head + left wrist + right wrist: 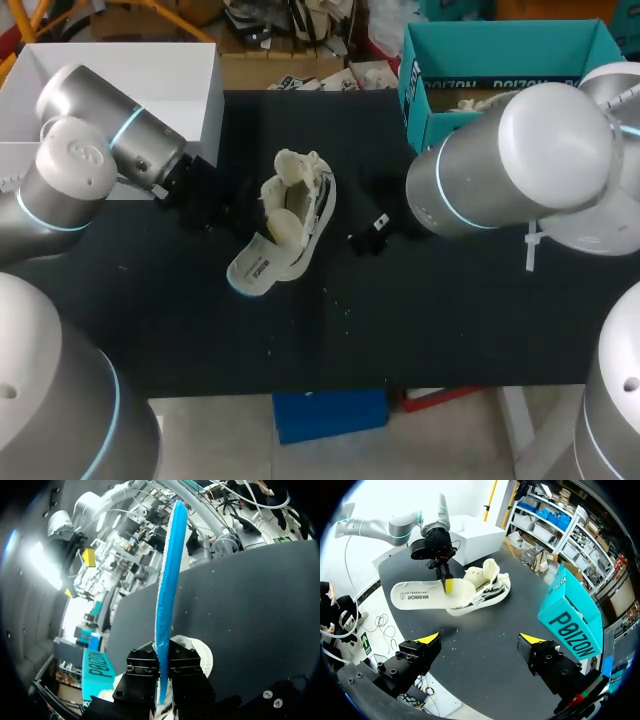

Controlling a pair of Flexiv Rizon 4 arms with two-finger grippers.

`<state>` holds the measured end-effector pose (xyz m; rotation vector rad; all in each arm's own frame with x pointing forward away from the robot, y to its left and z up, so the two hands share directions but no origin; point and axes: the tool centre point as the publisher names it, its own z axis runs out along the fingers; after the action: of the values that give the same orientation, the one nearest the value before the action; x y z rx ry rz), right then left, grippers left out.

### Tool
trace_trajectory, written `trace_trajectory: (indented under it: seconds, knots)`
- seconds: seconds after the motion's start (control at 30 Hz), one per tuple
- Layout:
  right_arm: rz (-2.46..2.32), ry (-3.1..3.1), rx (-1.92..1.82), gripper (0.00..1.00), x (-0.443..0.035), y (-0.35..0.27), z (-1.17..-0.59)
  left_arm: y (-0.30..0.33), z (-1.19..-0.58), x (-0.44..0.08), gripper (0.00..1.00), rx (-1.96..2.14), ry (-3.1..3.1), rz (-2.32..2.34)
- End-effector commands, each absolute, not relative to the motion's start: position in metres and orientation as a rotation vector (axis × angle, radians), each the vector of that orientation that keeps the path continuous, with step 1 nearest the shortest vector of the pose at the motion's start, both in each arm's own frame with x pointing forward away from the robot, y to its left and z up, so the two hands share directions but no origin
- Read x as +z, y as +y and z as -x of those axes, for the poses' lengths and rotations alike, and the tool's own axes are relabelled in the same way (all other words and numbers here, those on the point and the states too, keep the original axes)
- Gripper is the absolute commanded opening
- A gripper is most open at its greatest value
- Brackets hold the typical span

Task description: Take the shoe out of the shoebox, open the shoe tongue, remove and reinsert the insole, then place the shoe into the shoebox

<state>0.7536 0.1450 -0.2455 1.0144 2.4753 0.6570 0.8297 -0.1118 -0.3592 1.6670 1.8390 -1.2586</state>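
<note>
A cream-white shoe (305, 195) (487, 585) lies on the black table near the middle. Its insole (262, 265) (420, 596), white on top and blue underneath, sticks out of the shoe toward the table's front. My left gripper (266, 214) (447, 584) is shut on the insole. In the left wrist view the insole (169, 575) stands edge-on between that gripper's (164, 672) black fingers, with the shoe (199, 652) just beneath. My right gripper (370, 236) (480, 639) hangs open and empty to the right of the shoe, clear of it.
The teal shoebox (480, 88) (567, 617) stands open at the back right, with paper inside. A white box (130, 70) (472, 535) sits at the back left, behind my left arm. My right arm's big elbow (520, 160) hangs over the table's right side.
</note>
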Motion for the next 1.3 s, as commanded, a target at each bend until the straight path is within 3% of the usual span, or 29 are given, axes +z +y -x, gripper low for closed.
trace_trajectory:
  seconds: [0.03, 1.07, 1.13, 1.23, 1.27, 1.3]
  knots:
    - [-1.014, 2.474, 0.66, 1.0, -0.246, 0.144, -0.753, -0.117, -0.84, -0.363, 0.0, -1.258, 1.843, -1.675]
    - [-1.014, 2.474, 0.66, 1.0, -0.246, 0.144, -0.753, -0.126, -0.878, -0.38, 0.0, -1.183, 1.905, -1.631]
    - [-1.014, 2.474, 0.66, 1.0, -0.246, 0.144, -0.753, -0.125, -0.878, -0.379, 0.16, -1.181, 1.908, -1.63]
    - [-1.014, 2.474, 0.66, 1.0, -0.246, 0.144, -0.753, -0.124, -0.877, -0.377, 0.23, -1.175, 1.908, -1.633]
    - [-1.014, 2.474, 0.66, 1.0, -0.246, 0.144, -0.753, -0.124, -0.877, -0.375, 0.36, -1.173, 1.908, -1.633]
    - [-1.014, 2.474, 0.66, 1.0, -0.246, 0.144, -0.753, -0.123, -0.877, -0.374, 0.4, -1.172, 1.906, -1.634]
